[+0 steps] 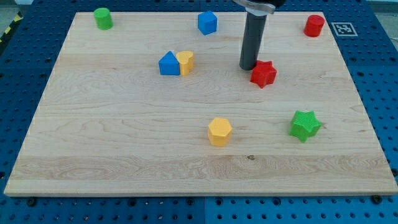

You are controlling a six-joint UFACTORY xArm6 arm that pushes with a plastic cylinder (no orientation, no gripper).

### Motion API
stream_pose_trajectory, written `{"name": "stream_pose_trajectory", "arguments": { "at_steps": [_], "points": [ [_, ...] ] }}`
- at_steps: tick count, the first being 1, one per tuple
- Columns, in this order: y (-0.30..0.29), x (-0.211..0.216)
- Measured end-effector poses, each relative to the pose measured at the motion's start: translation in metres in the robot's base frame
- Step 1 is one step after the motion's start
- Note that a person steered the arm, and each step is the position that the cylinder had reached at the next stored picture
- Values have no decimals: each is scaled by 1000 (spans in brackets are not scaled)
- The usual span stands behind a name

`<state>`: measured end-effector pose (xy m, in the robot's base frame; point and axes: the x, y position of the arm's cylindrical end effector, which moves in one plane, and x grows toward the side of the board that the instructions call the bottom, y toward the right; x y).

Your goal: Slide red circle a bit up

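- Camera view, edges and room: the wooden board (124,137) lies on a blue perforated table (18,93), and its four edges all show.
- The red circle (314,25) sits close to the board's top edge and near its right corner, so little board remains above it; to its left the wood is bare as far as the rod.
- The bottom strip of the board is open wood.
- My tip (249,67) rests on the wood just left of the red star (263,73), touching it or nearly so; I cannot tell which.
- The tip is well apart from the red circle, which lies up and to the view's right of it.
- There is no pincer here, only the dark rod, so nothing is clamped or spread.
- The red circle looks like a short upright cylinder, plain red, standing alone.
- Count: eight blocks.
- Two red: the circle and the star.
- Two blue: a blue cube (207,22) near the top edge, and a blue house-shaped block (168,64).
- Two yellow: a yellow heart-like block (185,62) touching the blue house-shaped block on its right, and a yellow hexagon (219,131) low at centre.
- Two green: a green cylinder (103,18) near the top left corner, and a green star (305,125) at lower right.
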<state>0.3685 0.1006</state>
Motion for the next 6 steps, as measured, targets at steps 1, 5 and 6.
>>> {"name": "stream_pose_trajectory", "arguments": {
  "at_steps": [1,5,6],
  "points": [
    [16,-8],
    [166,-92],
    [200,-100]
  ]
}}
